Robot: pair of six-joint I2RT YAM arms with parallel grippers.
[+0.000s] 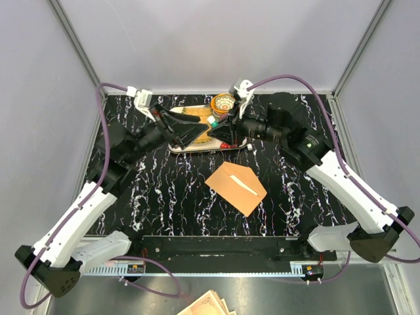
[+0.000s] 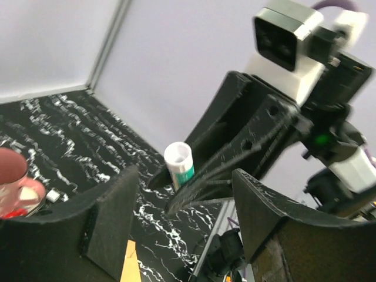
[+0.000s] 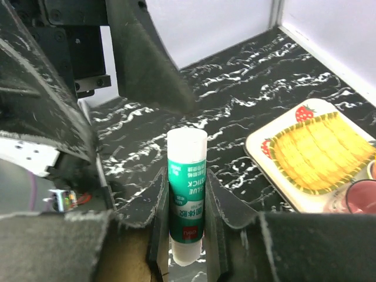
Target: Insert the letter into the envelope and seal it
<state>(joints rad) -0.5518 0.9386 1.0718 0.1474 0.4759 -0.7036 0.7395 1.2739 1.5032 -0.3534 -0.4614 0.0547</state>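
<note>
Envelope (image 1: 235, 187) lies flat on the bench (image 1: 164, 190), about mid-bench and a bit R of centre. It's turned at an angle, on the near side of the tray (image 3: 305, 158) and well apart from both arms. A thin pale strip shows on its top face; can't tell what that is, nor whether the flap's down.

Both arms reach in over the tray, which sits at the middle of the far edge w/ a patterned cup (image 1: 224, 102) by its far R corner. The two grippers meet nose to nose above it.

R gripper (image 3: 187, 176) is clamped on a glue stick (image 3: 187, 200) w/ a white cap and green label. The stick stands btwn the fingers, cap end poking out past the tips.

L gripper (image 2: 185, 176) has its fingers spread wide w/ nothing btwn them. It faces the stick's cap end, close in front of it. Can't tell from the wrist view if either finger touches the stick.

Off the bench, past its near edge, the corner of a beige paper stack (image 1: 209, 303) w/ ornate edging pokes into sight.
</note>
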